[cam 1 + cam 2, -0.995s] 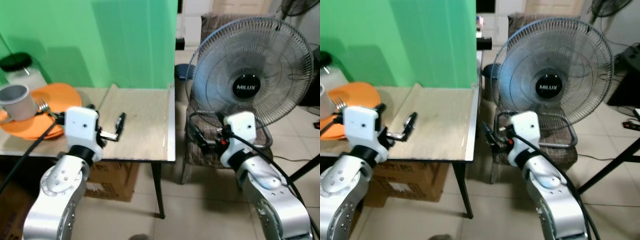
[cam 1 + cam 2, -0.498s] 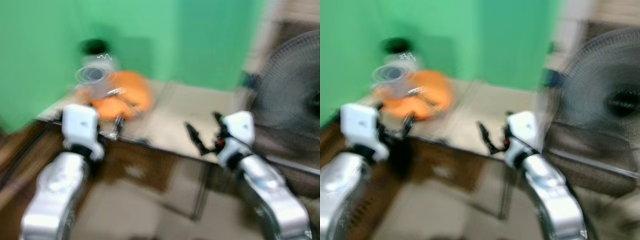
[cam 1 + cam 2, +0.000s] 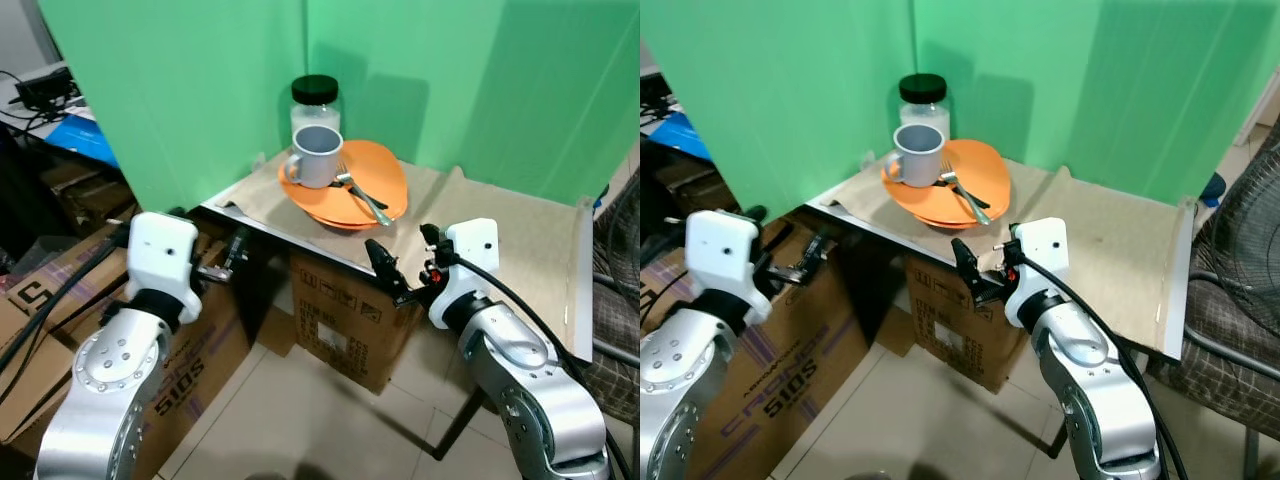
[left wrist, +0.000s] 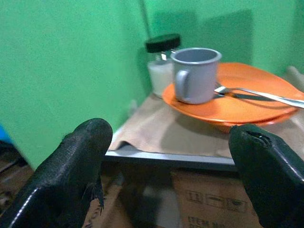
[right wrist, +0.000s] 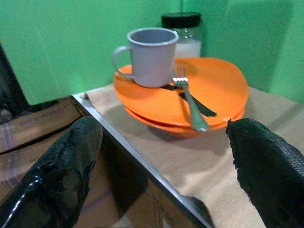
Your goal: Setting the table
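Note:
A stack of orange plates [image 3: 362, 180] sits at the table's back left corner on a beige cloth [image 3: 500, 235]. On the top plate are a grey mug [image 3: 316, 157], a fork [image 3: 362, 197] and a dark knife [image 5: 195, 104]. Behind them stands a glass jar [image 3: 314, 100] with a black lid. My left gripper [image 3: 230, 262] is open, in front of the table's left front corner, higher than its top. My right gripper [image 3: 390, 273] is open at the front edge, just short of the plates. Both wrist views look at the mug [image 4: 195, 75] and the plates [image 5: 213, 90] between wide-spread fingers.
Green screens [image 3: 200, 90] stand behind and left of the table. A cardboard box [image 3: 345, 320] sits under it, and more boxes [image 3: 200, 350] lie on the left. A fan's dark grille [image 3: 620, 230] is at the right edge. Tiled floor [image 3: 300, 420] lies in front.
The whole view has swung left, from the fan and the table's right end to the corner with the plates. Both arms hold the same pose, fingers open.

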Robot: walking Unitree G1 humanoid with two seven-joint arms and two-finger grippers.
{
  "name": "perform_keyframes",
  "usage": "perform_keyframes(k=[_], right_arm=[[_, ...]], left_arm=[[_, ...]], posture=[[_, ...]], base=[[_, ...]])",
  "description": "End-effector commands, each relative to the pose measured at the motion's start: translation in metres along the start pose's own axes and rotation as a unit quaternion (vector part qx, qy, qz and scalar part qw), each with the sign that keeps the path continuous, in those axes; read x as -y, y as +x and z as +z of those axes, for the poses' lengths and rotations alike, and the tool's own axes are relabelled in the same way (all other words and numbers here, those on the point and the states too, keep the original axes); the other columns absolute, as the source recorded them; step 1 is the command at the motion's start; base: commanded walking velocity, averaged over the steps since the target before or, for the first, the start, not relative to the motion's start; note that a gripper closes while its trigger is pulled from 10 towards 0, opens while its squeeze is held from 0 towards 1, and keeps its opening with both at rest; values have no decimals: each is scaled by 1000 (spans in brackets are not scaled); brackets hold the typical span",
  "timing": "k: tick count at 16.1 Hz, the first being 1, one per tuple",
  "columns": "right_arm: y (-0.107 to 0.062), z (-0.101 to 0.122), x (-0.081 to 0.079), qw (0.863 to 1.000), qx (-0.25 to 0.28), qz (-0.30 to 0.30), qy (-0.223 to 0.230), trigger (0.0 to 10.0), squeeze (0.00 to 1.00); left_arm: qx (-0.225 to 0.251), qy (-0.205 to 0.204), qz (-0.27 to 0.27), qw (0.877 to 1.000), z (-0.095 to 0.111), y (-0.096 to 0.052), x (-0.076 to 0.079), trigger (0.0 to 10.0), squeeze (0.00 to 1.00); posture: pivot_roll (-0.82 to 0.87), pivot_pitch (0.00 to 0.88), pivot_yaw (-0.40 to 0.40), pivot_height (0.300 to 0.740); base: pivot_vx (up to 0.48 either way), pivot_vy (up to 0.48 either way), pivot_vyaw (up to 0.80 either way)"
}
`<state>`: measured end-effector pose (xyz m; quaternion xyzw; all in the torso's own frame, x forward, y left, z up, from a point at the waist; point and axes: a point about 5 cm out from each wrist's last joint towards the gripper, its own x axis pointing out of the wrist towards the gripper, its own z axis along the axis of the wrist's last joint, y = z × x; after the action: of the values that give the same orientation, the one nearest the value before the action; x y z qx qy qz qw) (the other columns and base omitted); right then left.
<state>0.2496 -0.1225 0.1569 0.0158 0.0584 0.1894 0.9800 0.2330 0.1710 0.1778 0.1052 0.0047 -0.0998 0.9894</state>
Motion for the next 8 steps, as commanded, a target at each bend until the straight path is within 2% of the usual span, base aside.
perform_keyframes(k=[1, 2, 4, 6, 7, 8], right_arm=[[3, 1, 6, 1000, -6, -23, -12, 10000, 0], [4, 1, 7, 999, -6, -28, -15, 10000, 0], [5, 3, 8, 999, 0, -37, -9, 10000, 0], [7, 4, 6, 999, -1, -28, -28, 10000, 0], [9, 6, 4, 998, 0, -22, -55, 10000, 0], [10, 6, 3, 998, 0, -22, -57, 10000, 0]], left_arm=[[-10, 0, -14, 1000, -4, 0, 3, 10000, 0], [-11, -1, -16, 1000, -4, 0, 4, 10000, 0], [-11, -2, -26, 1000, -3, -2, 6, 10000, 0], [-11, -4, -30, 999, -3, -3, 6, 10000, 0], [-11, -3, -32, 999, -3, -3, 6, 10000, 0], [-10, -4, -33, 999, -3, -3, 6, 10000, 0]], posture=[[25, 0, 50, 740], [27, 0, 48, 740], [29, 0, 48, 740], [35, 0, 46, 740], [36, 0, 45, 740], [39, 0, 43, 740]], base=[[0, 0, 0], [0, 0, 0], [311, 0, 0], [319, 0, 0], [315, 0, 0], [319, 0, 606]])
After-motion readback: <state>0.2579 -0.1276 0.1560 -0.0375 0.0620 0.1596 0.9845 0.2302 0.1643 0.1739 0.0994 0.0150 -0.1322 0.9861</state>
